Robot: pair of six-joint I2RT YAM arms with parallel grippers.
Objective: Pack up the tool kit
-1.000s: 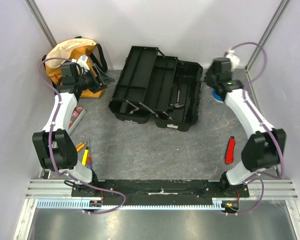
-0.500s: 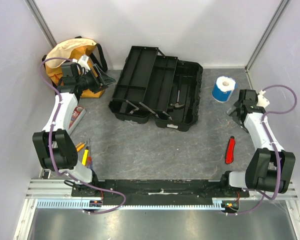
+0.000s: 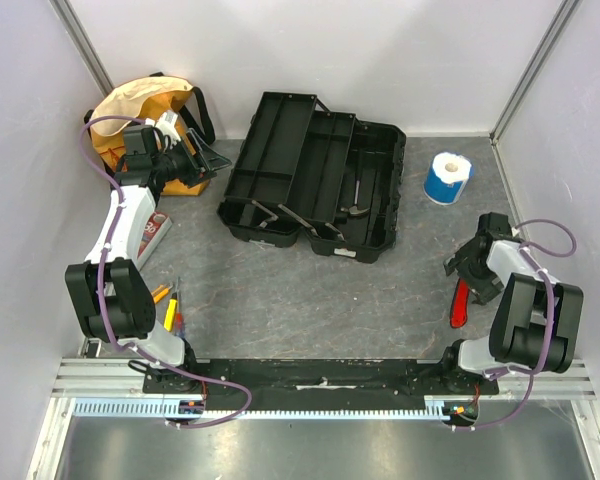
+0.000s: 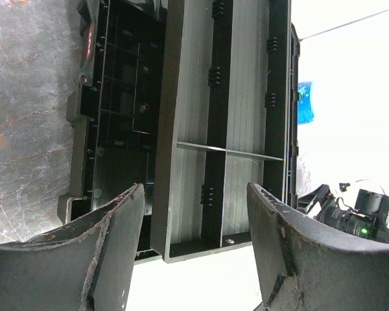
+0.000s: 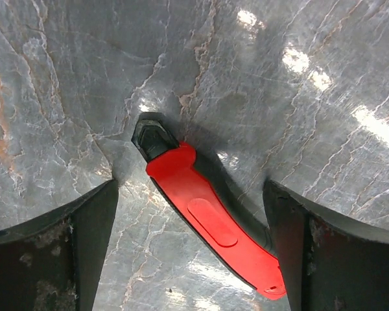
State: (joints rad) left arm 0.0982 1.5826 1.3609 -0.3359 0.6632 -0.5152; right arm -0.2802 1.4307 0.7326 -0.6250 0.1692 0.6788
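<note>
My right hand (image 5: 191, 194) hangs over the red knife (image 5: 211, 220), at about 4 o'clock on the counter (image 3: 310, 300). The hand is wide open, with one finger on each side of the knife. It holds nothing. The knife lies flat and slanted between the fingers, and its far end is near one of them.

The tool box (image 3: 315, 180) sits at 12 o'clock, well apart from the knife. Its lid is open and its trays are spread out to the side. A hammer lies in the deep part.

My left hand (image 4: 194, 194) is up at 10 o'clock, just beside the yellow bag (image 3: 140, 105). It points at the tool box. It is open too, and empty.

I think the step now is picking up the knife. Next I need to go down, close the fingers on the middle of the red handle, and lift. Then I carry it to 12 o'clock and let go over the deep part of the box. The knife is thin and flat, so the fingers must get right down to the counter, or it may slide or spin away.

A blue roll (image 3: 447, 178) at 2 o'clock and some screwdrivers (image 3: 170, 308) at 8 o'clock are also out on the counter. So I think a lot of packing is left.
</note>
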